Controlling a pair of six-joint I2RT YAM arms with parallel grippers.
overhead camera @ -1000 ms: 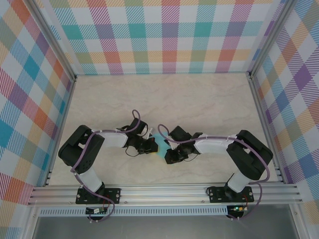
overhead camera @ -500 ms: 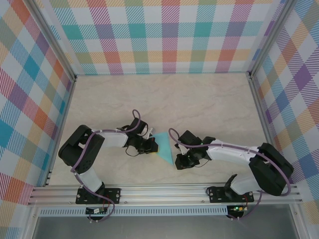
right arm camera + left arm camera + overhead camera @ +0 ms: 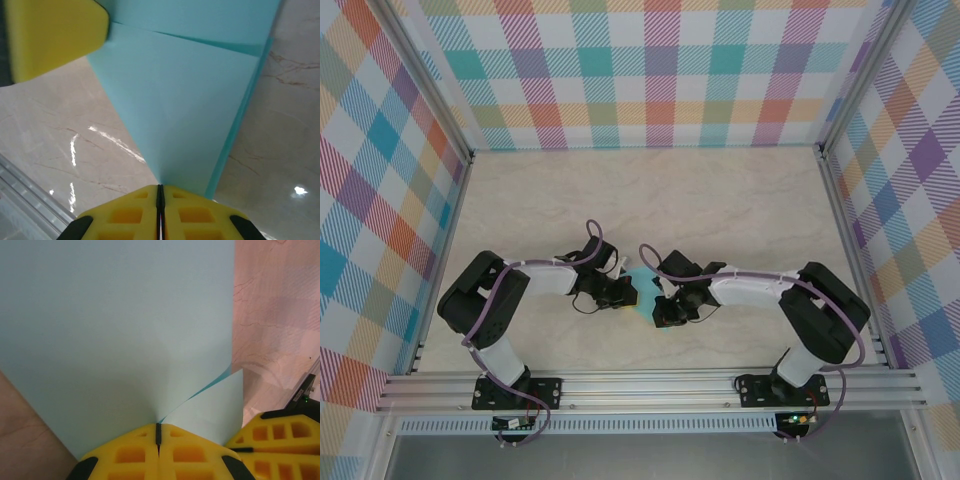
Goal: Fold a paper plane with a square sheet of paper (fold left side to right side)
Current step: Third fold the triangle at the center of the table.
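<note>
Square sheet of paper (image 3: 642, 288), light turquoise and already creased into angled flaps, is pinched at 1 point. The left pincer (image 3: 158, 432) is clamped shut on one edge, and the right pincer (image 3: 160, 192) is closing on a tapering corner. They sit just beside each other at the near middle of the marble worktop (image 3: 720, 200). This looks like a mid-fold step, carrying one side across. Next, the flap needs laying flat and its crease pressing. 0.5 seconds earlier the right arm was swung wider, exposing more paper.
</note>
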